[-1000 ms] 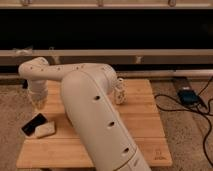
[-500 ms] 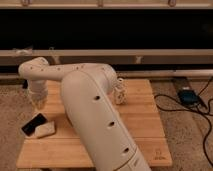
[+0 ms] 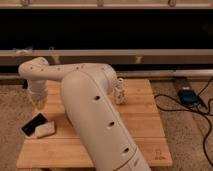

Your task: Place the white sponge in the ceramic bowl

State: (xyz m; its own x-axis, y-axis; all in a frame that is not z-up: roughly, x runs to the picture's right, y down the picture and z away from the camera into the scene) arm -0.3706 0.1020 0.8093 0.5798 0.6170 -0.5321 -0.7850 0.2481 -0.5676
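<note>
Camera view. My white robot arm (image 3: pixel 95 120) fills the centre, running from the bottom edge up and then left across the light wooden slatted table (image 3: pixel 145 125). The gripper (image 3: pixel 38 101) points down over the table's left part; it stands narrow, but I cannot tell whether it carries anything.

The small cream-white rectangular sponge (image 3: pixel 45 130) lies on the table near the front left, below the gripper and apart from it. It sits just beside a flat black phone (image 3: pixel 33 124), seemingly touching it.

A small white figurine-like bottle (image 3: pixel 119 92) stands upright by the arm's right side. A blue box (image 3: pixel 188 95) with dark cables (image 3: pixel 207 135) lies on the carpet to the right.
</note>
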